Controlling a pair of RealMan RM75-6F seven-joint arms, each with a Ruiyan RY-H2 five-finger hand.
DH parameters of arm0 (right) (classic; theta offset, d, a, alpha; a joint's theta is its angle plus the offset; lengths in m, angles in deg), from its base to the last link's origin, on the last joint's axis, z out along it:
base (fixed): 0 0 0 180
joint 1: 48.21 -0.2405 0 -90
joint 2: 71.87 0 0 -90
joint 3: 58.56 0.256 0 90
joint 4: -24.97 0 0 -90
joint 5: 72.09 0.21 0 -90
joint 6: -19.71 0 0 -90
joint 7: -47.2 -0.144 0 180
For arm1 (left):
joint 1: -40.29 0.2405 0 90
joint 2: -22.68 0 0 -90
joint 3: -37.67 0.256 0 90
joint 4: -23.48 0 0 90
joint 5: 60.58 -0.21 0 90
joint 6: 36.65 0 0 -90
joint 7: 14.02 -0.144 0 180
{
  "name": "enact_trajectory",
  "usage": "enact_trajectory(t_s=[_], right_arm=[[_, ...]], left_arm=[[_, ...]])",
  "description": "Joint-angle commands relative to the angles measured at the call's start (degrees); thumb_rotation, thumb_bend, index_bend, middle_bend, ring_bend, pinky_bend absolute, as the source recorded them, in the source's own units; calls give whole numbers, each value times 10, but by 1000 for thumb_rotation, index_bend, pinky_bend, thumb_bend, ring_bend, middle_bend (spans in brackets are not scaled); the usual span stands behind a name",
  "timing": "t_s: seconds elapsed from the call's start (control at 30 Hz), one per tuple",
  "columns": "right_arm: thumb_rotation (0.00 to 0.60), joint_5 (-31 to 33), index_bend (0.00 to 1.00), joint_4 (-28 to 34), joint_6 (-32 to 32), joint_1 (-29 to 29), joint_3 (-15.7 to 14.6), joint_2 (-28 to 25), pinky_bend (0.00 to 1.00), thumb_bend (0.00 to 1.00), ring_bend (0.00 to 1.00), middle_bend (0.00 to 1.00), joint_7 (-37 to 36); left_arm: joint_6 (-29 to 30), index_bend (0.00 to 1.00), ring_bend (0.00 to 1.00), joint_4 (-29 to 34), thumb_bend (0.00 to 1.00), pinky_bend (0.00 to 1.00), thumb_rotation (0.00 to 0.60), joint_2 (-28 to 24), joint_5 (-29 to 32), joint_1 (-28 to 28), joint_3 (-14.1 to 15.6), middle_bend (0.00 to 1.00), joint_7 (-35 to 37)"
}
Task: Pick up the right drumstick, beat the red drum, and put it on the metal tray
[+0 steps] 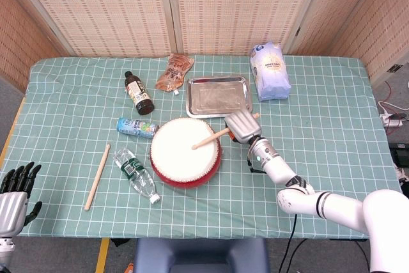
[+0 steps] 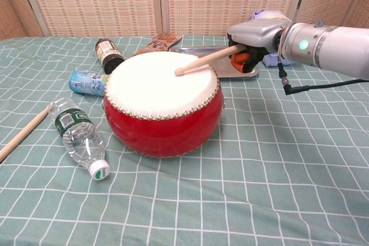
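Observation:
My right hand point(image 1: 241, 126) point(image 2: 252, 38) grips the right drumstick point(image 1: 211, 137) point(image 2: 203, 61) at the drum's right side. The stick slants down to the left and its tip touches the white skin of the red drum point(image 1: 185, 151) point(image 2: 162, 102). Behind the drum lies the metal tray point(image 1: 217, 96) point(image 2: 219, 50), bare inside. The other drumstick point(image 1: 97, 176) point(image 2: 23, 133) lies on the cloth at the left. At the head view's bottom left corner my left hand point(image 1: 14, 193) hangs with fingers spread, holding nothing.
A water bottle point(image 1: 135, 175) point(image 2: 75, 135) lies left of the drum, a blue can point(image 1: 137, 127) point(image 2: 86, 82) behind it. A dark bottle point(image 1: 138, 93), a brown pouch point(image 1: 174, 72) and a white-blue bag point(image 1: 270, 70) stand along the back of the checked tablecloth.

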Motion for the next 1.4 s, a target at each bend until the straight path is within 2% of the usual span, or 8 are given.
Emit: enact_trajectory(t_s=[0.03, 0.17, 0.3, 0.7, 0.8, 1.0, 1.13, 1.4], right_arm=[[600, 3, 1000, 35, 33, 9, 23, -3, 1000, 1000, 1000, 1000, -52], [600, -60, 1000, 44, 68, 36, 54, -4, 1000, 1000, 1000, 1000, -185], [600, -84, 1000, 38, 60, 38, 51, -15, 1000, 1000, 1000, 1000, -215], [600, -60, 1000, -16, 12, 1, -28, 1, 1000, 1000, 1000, 1000, 13], [600, -45, 1000, -19, 24, 2, -26, 13, 1000, 1000, 1000, 1000, 32], [600, -75, 1000, -1, 102, 44, 52, 41, 1000, 1000, 1000, 1000, -187], [600, -79, 1000, 4, 94, 60, 75, 38, 1000, 1000, 1000, 1000, -298], [600, -97, 1000, -15, 48, 38, 33, 23, 1000, 1000, 1000, 1000, -202]], left_arm=[[0, 0, 0, 1, 278, 30, 600, 0, 0, 0, 0, 0, -1], [3, 0, 0, 2, 277, 30, 600, -2, -3, 0, -1, 0, 0], [3, 0, 0, 2, 277, 30, 600, -2, -4, -1, -1, 0, 1], [1, 0, 0, -1, 281, 30, 600, -1, -1, 0, 0, 0, 3], [1, 0, 0, -1, 279, 30, 600, -1, -2, 0, 1, 0, 3], [2, 0, 0, -2, 279, 30, 600, -1, 0, 2, 0, 0, 4], [1, 0, 0, -1, 279, 30, 600, -1, -2, 0, 0, 0, 2], [-1, 0, 0, 0, 280, 30, 600, -1, -1, -1, 0, 0, 0]])
